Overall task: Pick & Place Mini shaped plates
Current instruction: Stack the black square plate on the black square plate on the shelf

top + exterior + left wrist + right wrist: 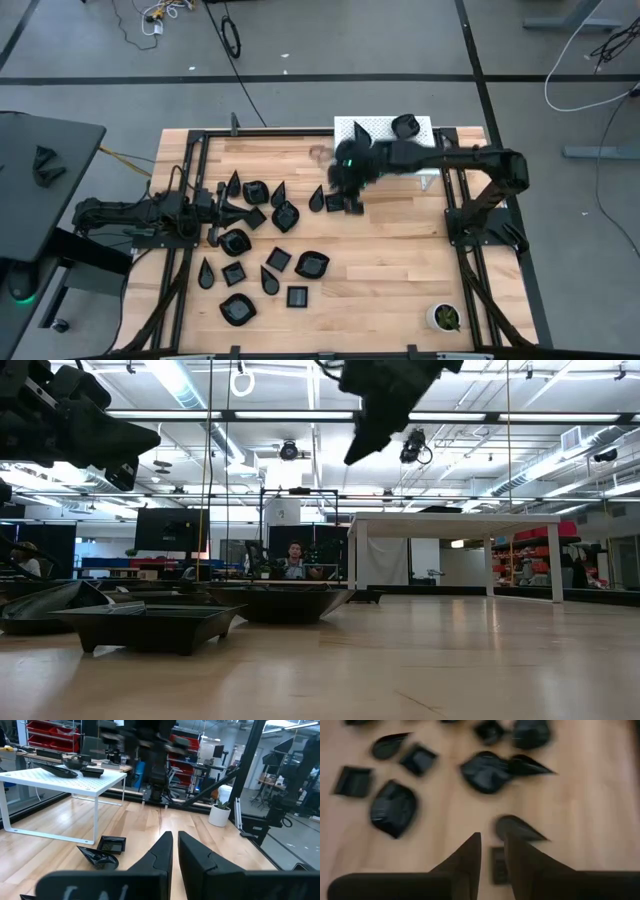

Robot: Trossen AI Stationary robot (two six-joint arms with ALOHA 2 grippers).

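Note:
Several small glossy black plates lie flat on the wooden table's left half: teardrops, squares and rounded ones. Three more rest on the white rack at the far edge: a teardrop, a rounded one and a square. My right gripper hangs above the table near the rack's front left corner. In the right wrist view it is narrowly open and empty, over a teardrop plate and a square plate. My left gripper is shut and empty, above the table at the left by the plates.
A small white pot with a green plant stands near the table's near right corner. The black frame rails run along both sides. Bare wood lies between the plates and the right arm's base. People sit in the room beyond.

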